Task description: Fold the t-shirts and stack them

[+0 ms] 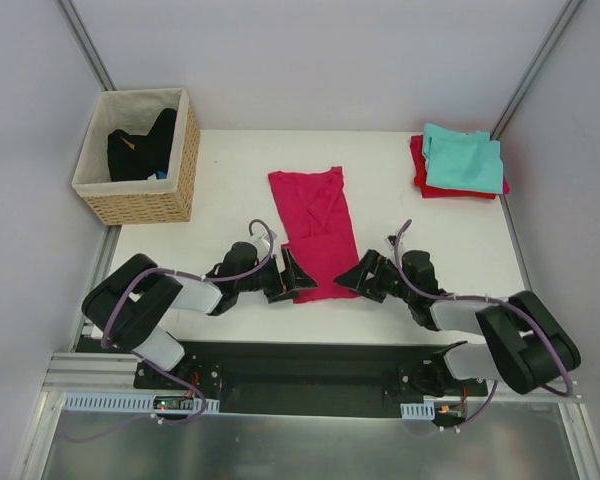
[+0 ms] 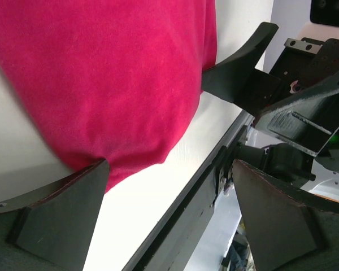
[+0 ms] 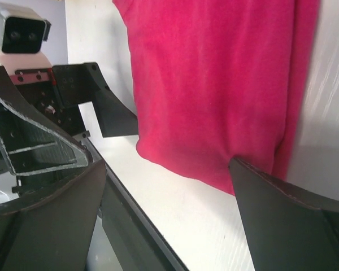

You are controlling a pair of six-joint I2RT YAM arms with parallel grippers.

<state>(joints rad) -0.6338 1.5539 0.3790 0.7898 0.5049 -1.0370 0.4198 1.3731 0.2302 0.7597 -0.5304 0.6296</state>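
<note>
Pink tee (image 1: 310, 215), a narrow strip, lies on the tabletop (image 1: 230, 190), near hem between my left tool (image 1: 292, 277) and right tool (image 1: 354, 277), both spread wide, holding nothing. Next, I judge, each must pinch a hem corner and fold away. Only the overhead view shows the teal tee (image 1: 465, 163) on the red tee (image 1: 418, 170), far right.

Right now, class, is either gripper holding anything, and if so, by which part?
Nothing is held. The left gripper and the right gripper both stand open at the near hem of the magenta t-shirt, one at each corner.
</note>
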